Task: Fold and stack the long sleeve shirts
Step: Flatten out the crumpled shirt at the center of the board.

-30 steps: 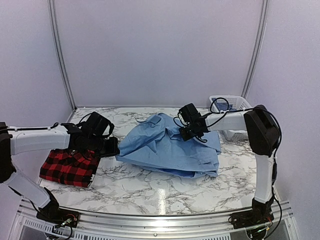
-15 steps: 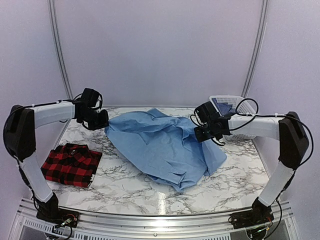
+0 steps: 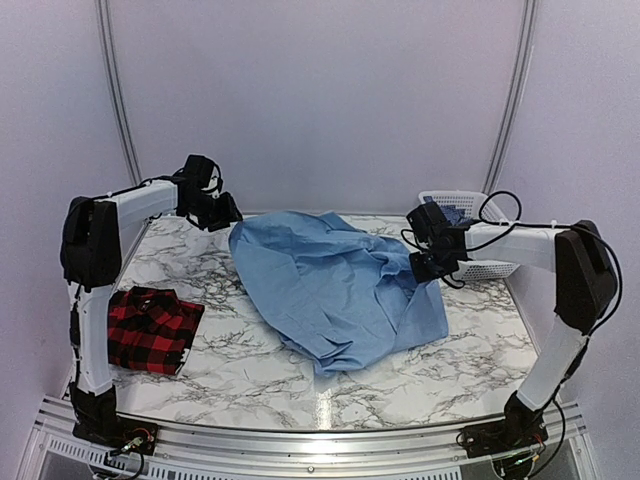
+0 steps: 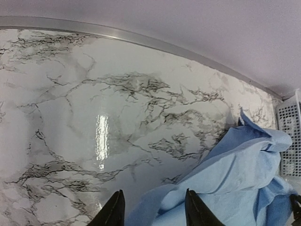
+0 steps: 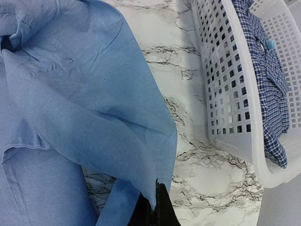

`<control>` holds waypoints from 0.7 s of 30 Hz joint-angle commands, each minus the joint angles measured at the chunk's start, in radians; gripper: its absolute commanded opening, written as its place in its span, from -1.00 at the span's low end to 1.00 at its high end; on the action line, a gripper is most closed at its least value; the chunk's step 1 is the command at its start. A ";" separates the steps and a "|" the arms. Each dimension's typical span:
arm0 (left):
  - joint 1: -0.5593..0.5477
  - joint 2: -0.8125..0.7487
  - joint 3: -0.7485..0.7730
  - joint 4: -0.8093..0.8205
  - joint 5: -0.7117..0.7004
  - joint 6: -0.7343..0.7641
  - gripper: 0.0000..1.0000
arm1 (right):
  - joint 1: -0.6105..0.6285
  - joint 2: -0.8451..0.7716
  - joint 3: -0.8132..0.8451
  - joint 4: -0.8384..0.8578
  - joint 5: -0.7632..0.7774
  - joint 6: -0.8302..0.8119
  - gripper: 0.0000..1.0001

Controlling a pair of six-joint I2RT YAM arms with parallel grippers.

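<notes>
The light blue shirt [image 3: 330, 285] lies spread and rumpled across the middle of the marble table [image 3: 250, 380]. My left gripper [image 3: 228, 213] is at the back left, just past the shirt's left edge. In the left wrist view its fingers [image 4: 115, 209] stand apart, with a fold of the blue cloth [image 4: 235, 188] below and between them, and the gripper [image 4: 154, 193] is open. My right gripper [image 3: 432, 265] is shut on the shirt's right edge, and in its own view the gripper [image 5: 154, 200] pinches the cloth [image 5: 70, 94]. The red-and-black plaid shirt [image 3: 145, 328] lies folded at the front left.
A white plastic basket [image 3: 470, 215] stands at the back right, close behind my right gripper. It holds a blue checked cloth [image 5: 268, 70]. The basket's wall [image 5: 230, 94] is right beside the held shirt edge. Pale walls close in the table on three sides.
My left arm swung from beside the plaid shirt to the back left corner. My right gripper moved right toward the basket. The blue shirt shifted and changed its folds.
</notes>
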 commanded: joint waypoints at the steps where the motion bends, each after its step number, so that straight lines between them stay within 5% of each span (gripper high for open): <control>1: -0.002 -0.026 0.033 -0.034 0.054 -0.001 -0.06 | -0.018 0.037 0.043 -0.036 0.048 0.029 -1.00; 6: -0.030 -0.134 -0.111 -0.022 0.072 -0.041 0.16 | -0.048 -0.006 -0.039 0.007 0.041 0.062 -1.00; 13: -0.097 -0.419 -0.536 0.178 0.157 -0.205 0.33 | -0.048 -0.069 -0.129 0.086 -0.049 0.087 -1.00; 21: -0.251 -0.634 -0.916 0.396 0.100 -0.486 0.17 | -0.047 -0.073 -0.138 0.110 -0.077 0.076 -1.00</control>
